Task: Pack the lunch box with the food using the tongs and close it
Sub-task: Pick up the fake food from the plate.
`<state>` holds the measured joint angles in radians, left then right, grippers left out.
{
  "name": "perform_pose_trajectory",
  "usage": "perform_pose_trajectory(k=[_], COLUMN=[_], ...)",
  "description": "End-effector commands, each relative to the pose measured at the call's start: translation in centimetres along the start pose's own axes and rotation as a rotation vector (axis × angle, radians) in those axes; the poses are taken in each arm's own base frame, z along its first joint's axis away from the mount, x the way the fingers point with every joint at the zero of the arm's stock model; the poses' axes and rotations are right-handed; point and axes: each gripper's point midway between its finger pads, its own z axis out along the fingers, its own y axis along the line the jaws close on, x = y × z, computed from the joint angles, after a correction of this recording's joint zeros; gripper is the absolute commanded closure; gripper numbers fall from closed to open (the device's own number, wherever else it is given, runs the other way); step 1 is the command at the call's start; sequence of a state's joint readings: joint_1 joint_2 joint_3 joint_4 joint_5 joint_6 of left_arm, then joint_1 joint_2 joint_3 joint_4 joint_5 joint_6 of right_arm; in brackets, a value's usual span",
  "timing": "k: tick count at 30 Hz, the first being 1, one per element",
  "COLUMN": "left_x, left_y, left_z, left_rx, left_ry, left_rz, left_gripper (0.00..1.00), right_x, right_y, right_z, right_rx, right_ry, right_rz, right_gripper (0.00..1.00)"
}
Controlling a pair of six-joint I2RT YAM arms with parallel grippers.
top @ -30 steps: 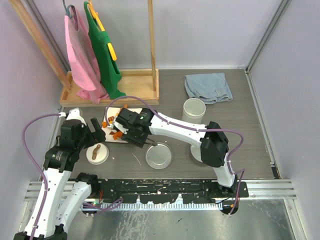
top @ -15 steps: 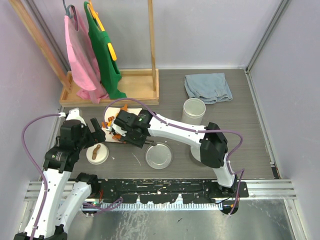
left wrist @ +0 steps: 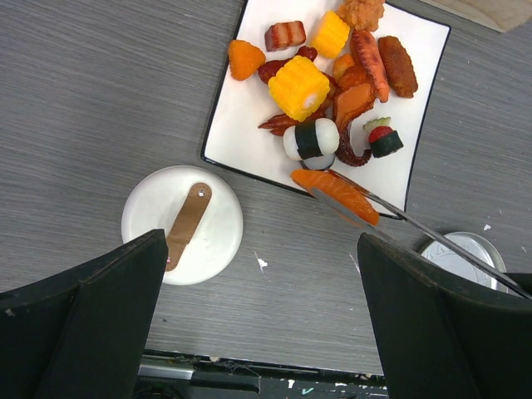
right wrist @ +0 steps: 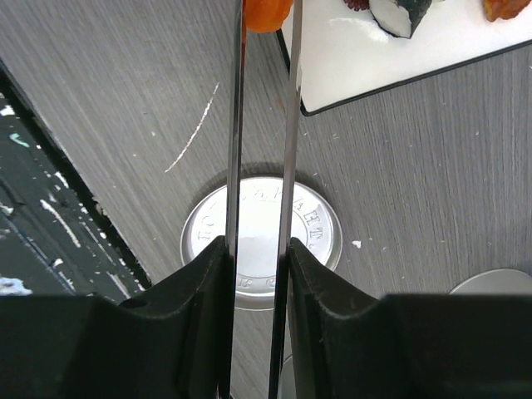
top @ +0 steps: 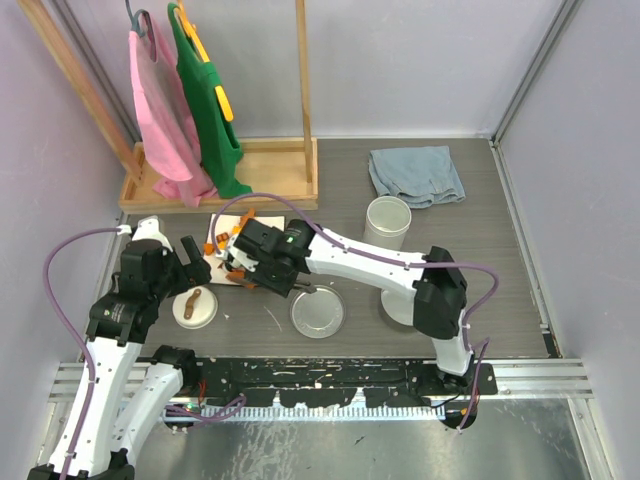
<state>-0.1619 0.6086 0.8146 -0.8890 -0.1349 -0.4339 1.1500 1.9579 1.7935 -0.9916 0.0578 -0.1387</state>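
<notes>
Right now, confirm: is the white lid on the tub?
No, the white lid lies on the table, apart from the open tub.

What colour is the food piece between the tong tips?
Orange: a long slice at the plate's edge, clearest in the left wrist view.

Right arm (top: 360, 262) lies across mid-surface, blocking the plate (left wrist: 249, 116) from the near right. Open gap between plate and white lid (left wrist: 212, 233); far-right surface (top: 500, 250) holds the blue cloth.

One plate (left wrist: 245, 116), one tongs (right wrist: 290, 125), one white tub (top: 388, 222), two hanging garments (top: 160, 110), one blue cloth (top: 416, 174)
</notes>
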Motion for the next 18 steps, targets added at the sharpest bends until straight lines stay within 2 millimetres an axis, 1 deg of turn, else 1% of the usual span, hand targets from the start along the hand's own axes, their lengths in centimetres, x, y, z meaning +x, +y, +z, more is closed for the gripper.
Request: perform_pose_trajectory(k=[1, 5, 7, 9, 11, 12, 15, 16, 18], left_x=[-1.1, -1.0, -1.0, -1.0, -1.1, -1.1, -1.0, -0.9, -0.9], left_y=[-0.5, -0.5, -0.6, -0.6, -0.6, -0.5, -0.6, -0.6, -1.0], left_z=[-0.3, -0.2, -0.2, -0.2, -0.3, -0.2, -0.1, -0.1, 0.0], left_rx=[0.018, 0.020, 0.021, 0.021, 0.022, 0.021, 0.021, 0.022, 0.038], left_ry=[-0.042, -0.034, -0.034, -0.036, -0.039, -0.038, -0.036, -0.031, -0.021], left_rz=[-0.010, -0.009, -0.010, -0.010, -0.009, -0.009, -0.011, -0.012, -0.009], left_gripper=[0.02, 0.02, 0.02, 0.02, 0.02, 0.02, 0.02, 0.02, 0.02], right_x=[-2.9, -2.5, -2.2, -1.8, -1.2, -0.7, 0.9, 1.9, 3.9], right_y=[0.2, -0.2, -0.6, -1.5, -2.7, -3.8, -6.8, -8.4, -10.5], right_z=[-5.0, -6.0, -7.0, -8.5, -10.2, -11.4, -14.6, -16.1, -18.0], right_rx=[-0.006, 0.019, 0.045, 0.094, 0.156, 0.208, 0.279, 0.305, 0.354], right_ry=[-0.194, -0.212, -0.237, -0.270, -0.304, -0.324, -0.387, -0.418, -0.448], right_rz=[0.056, 0.086, 0.111, 0.142, 0.187, 0.219, 0.345, 0.410, 0.518], right_gripper=[0.74, 0.75, 0.75, 0.75, 0.74, 0.73, 0.72, 0.72, 0.72])
